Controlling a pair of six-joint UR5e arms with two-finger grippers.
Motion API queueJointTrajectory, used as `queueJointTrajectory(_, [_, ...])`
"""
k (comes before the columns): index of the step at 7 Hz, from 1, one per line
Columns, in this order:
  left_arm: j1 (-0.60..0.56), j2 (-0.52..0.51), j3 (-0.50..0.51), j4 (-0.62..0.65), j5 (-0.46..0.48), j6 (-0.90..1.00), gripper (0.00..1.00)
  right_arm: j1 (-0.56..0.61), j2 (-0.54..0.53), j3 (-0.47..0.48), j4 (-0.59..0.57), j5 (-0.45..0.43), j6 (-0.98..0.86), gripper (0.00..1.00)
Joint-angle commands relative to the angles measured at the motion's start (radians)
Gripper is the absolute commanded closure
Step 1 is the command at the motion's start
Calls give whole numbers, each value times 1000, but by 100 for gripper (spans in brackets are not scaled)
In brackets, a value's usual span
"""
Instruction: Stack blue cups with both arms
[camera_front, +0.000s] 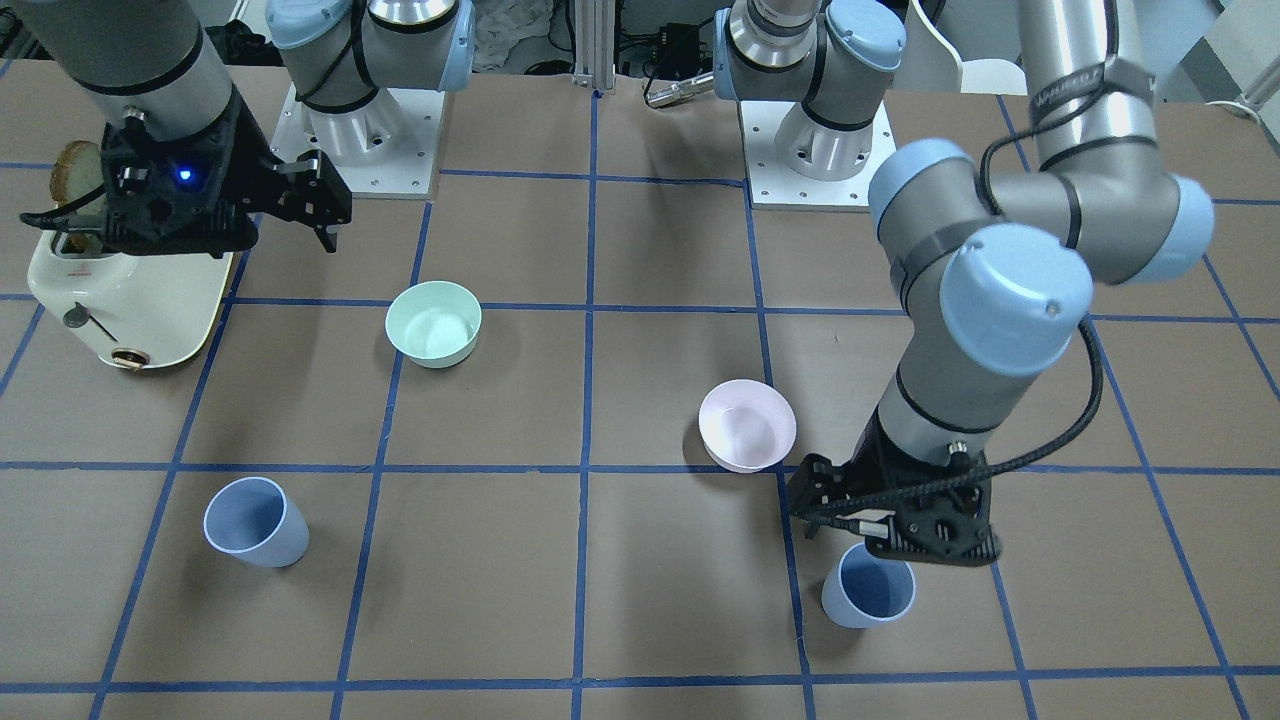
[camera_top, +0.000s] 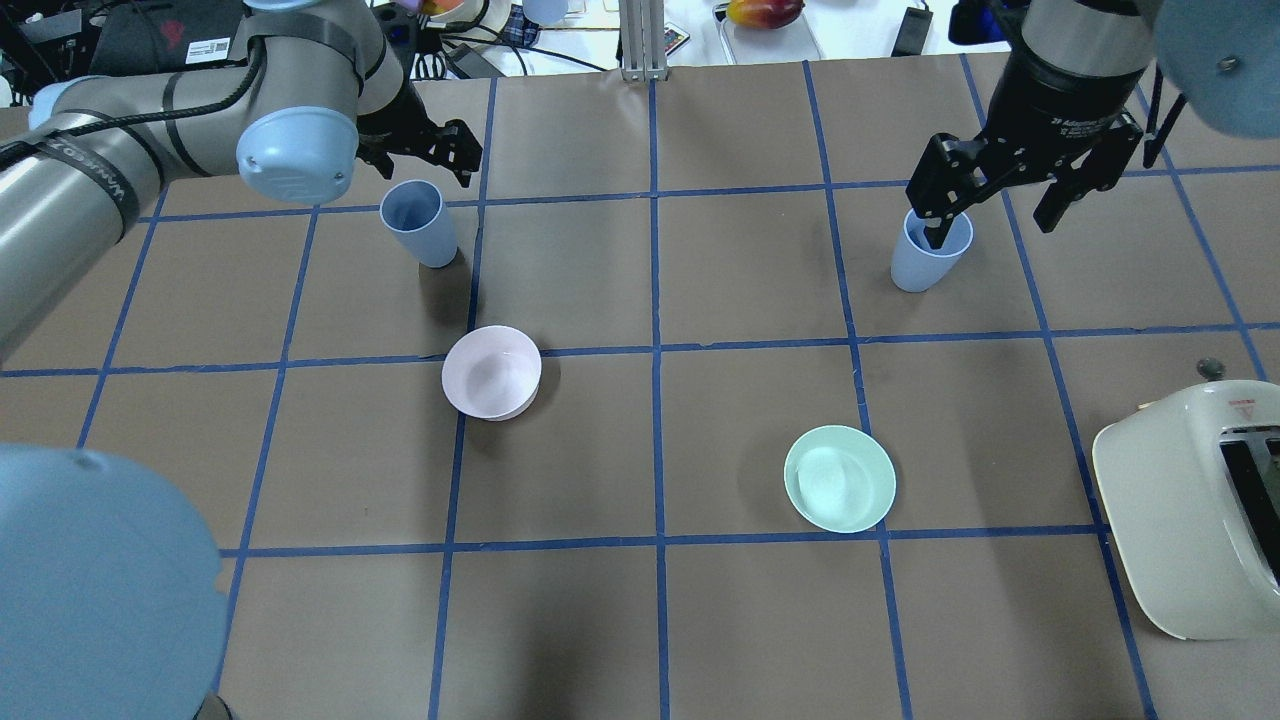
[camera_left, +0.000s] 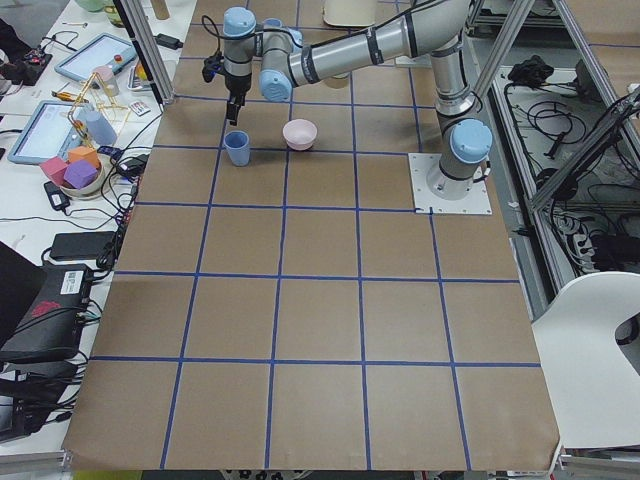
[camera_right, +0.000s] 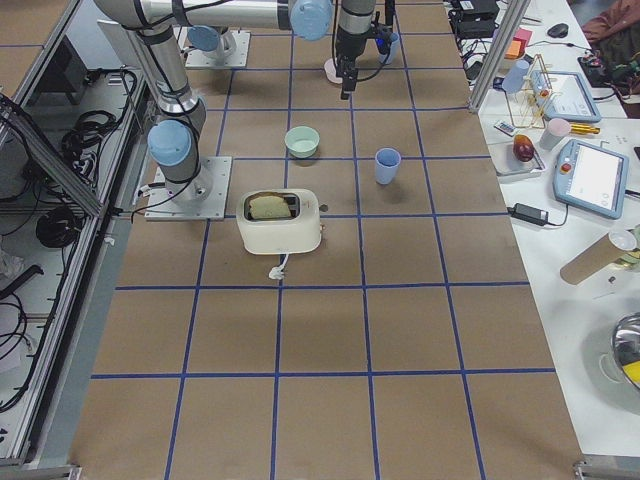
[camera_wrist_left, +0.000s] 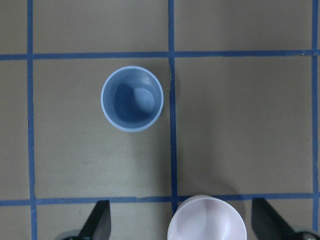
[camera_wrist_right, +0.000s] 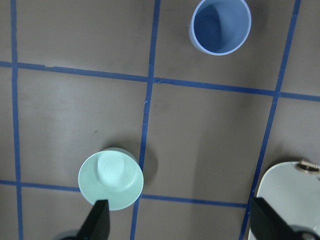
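Note:
One blue cup stands upright at the far left; it also shows in the front view and the left wrist view. My left gripper hangs open and empty above the table beside this cup, not touching it; its fingertips frame the lower edge of the wrist view. The second blue cup stands upright at the far right, also in the front view and the right wrist view. My right gripper is open, empty and raised high, well clear of that cup.
A pale pink bowl sits near the left cup and a mint-green bowl at centre right. A cream toaster with a slice of bread in it stands at the right edge. Blue tape lines grid the brown table.

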Motion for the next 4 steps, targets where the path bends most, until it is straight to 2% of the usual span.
queueJointTrajectory(1, [0, -62, -2, 20, 45, 63, 2, -67, 125, -21, -227, 0, -111, 0])
queueJointTrajectory(2, [0, -71, -4, 20, 45, 63, 27, -83, 214, -61, -291, 0, -116, 0])
queueJointTrajectory(3, [0, -76, -4, 29, 45, 63, 72, -93, 298, -116, -299, 2, -118, 0])
queueJointTrajectory(4, [0, -82, -4, 39, 45, 63, 92, -93, 358, -155, -302, 5, -113, 0])
